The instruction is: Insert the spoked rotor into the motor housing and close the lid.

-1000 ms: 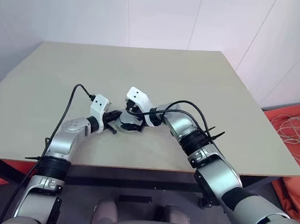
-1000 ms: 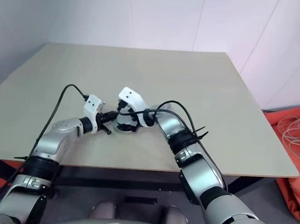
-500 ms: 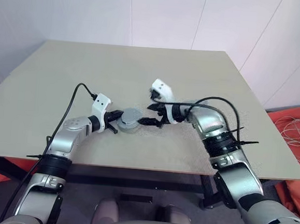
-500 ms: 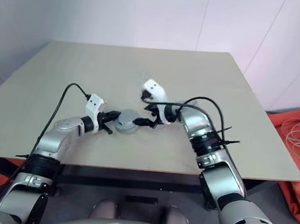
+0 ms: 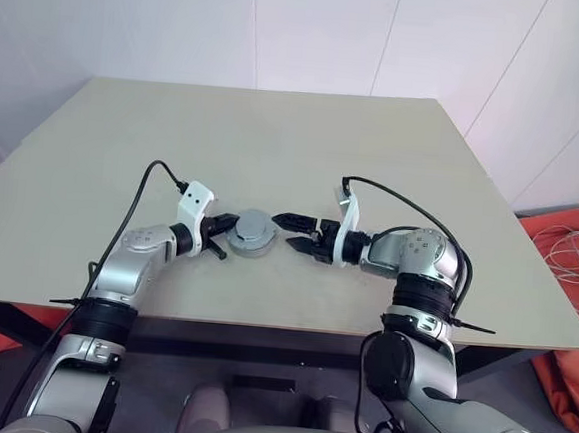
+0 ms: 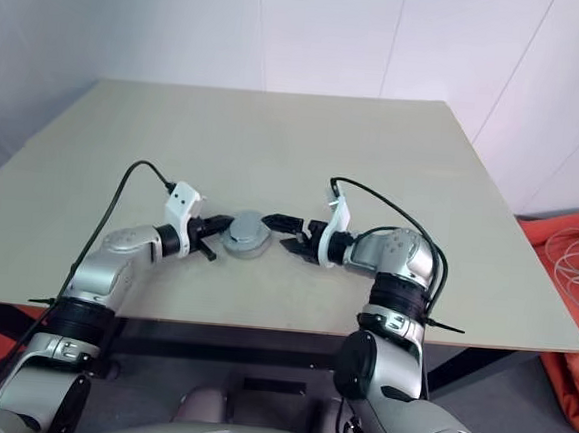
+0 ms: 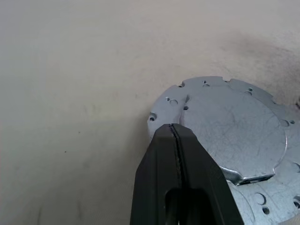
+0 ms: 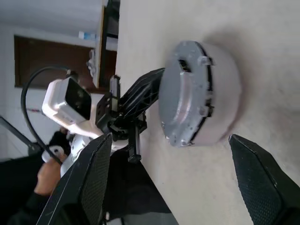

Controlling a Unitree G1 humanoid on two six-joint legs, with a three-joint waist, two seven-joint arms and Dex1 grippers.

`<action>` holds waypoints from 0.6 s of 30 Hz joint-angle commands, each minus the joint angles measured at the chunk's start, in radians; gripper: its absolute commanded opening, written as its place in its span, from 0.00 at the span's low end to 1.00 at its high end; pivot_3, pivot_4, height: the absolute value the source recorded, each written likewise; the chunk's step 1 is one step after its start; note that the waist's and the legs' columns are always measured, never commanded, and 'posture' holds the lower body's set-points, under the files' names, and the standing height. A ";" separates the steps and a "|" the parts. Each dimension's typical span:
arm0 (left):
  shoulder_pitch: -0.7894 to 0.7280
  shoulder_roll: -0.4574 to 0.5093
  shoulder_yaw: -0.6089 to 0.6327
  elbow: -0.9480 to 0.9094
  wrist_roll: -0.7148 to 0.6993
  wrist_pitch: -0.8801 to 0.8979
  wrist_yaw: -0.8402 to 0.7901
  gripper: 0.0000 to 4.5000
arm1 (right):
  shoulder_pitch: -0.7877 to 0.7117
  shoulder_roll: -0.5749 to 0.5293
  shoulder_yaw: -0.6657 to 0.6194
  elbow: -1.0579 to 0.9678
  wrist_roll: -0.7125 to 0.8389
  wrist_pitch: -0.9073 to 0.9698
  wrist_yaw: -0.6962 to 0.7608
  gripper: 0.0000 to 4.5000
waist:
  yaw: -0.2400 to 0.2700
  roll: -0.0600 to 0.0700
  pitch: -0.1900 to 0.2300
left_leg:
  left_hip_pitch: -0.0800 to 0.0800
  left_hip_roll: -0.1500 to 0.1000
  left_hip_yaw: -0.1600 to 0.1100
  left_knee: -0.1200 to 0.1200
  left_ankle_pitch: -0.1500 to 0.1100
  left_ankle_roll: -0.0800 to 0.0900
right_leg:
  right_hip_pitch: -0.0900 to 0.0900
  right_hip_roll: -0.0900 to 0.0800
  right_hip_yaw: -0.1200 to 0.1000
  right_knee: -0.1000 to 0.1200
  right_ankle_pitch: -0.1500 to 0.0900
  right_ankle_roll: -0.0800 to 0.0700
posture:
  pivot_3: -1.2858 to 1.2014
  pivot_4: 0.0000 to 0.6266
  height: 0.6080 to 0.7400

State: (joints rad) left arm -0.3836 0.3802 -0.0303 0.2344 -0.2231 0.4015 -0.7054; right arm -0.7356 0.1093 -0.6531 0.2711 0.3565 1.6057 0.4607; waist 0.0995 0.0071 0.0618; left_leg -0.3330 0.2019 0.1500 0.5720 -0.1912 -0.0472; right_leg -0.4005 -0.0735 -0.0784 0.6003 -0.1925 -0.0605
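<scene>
Pulling right gripper [image 5: 290,232] back off closed lid [image 5: 251,228], fingers spread

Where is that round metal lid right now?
The lid lies closed on the table, near its front edge, between the left gripper at its rim and the open right gripper just beside it.

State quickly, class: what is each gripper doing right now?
Left gripper: closed, empty, tips against the edge of the lid.
Right gripper: open, holding nothing, just beside the lid.
</scene>
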 commanded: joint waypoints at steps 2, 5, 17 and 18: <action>0.004 0.007 -0.022 0.024 0.011 0.023 -0.017 0.00 | -0.032 0.035 -0.062 0.035 0.022 -0.015 -0.083 1.00 | 0.000 0.000 0.000 | 0.000 0.000 0.000 -0.002 0.000 -0.001 | 0.000 0.000 0.000 -0.002 0.000 0.000 | 0.52 0.00 1.00; 0.004 0.008 -0.023 0.024 0.013 0.025 -0.020 0.00 | -0.022 0.044 -0.054 0.077 0.030 -0.053 -0.115 1.00 | 0.000 0.001 -0.001 | 0.000 -0.001 0.000 -0.005 0.003 -0.005 | 0.000 0.000 0.000 -0.004 0.000 0.000 | 0.52 0.00 1.00; 0.005 0.007 -0.018 0.019 0.014 0.032 -0.017 0.00 | -0.033 0.065 -0.010 0.214 0.126 -0.174 -0.176 1.00 | -0.007 0.006 -0.005 | 0.014 0.000 0.000 -0.011 0.004 -0.006 | 0.011 0.000 -0.002 -0.014 0.000 0.001 | 0.52 0.00 1.00; 0.004 0.007 -0.018 0.020 0.014 0.033 -0.016 0.00 | -0.039 0.068 -0.008 0.223 0.135 -0.182 -0.182 1.00 | -0.007 0.006 -0.005 | 0.016 0.000 0.000 -0.012 0.004 -0.006 | 0.013 0.000 -0.003 -0.015 0.000 0.001 | 0.52 0.00 1.00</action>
State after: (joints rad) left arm -0.3841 0.3878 -0.0264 0.2518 -0.2154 0.4150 -0.7125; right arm -0.7410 0.1135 -0.6884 0.4680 0.4709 1.4389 0.2983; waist 0.0921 0.0130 0.0563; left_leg -0.3168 0.2018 0.1503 0.5593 -0.1876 -0.0530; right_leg -0.3872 -0.0731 -0.0816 0.5843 -0.1927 -0.0594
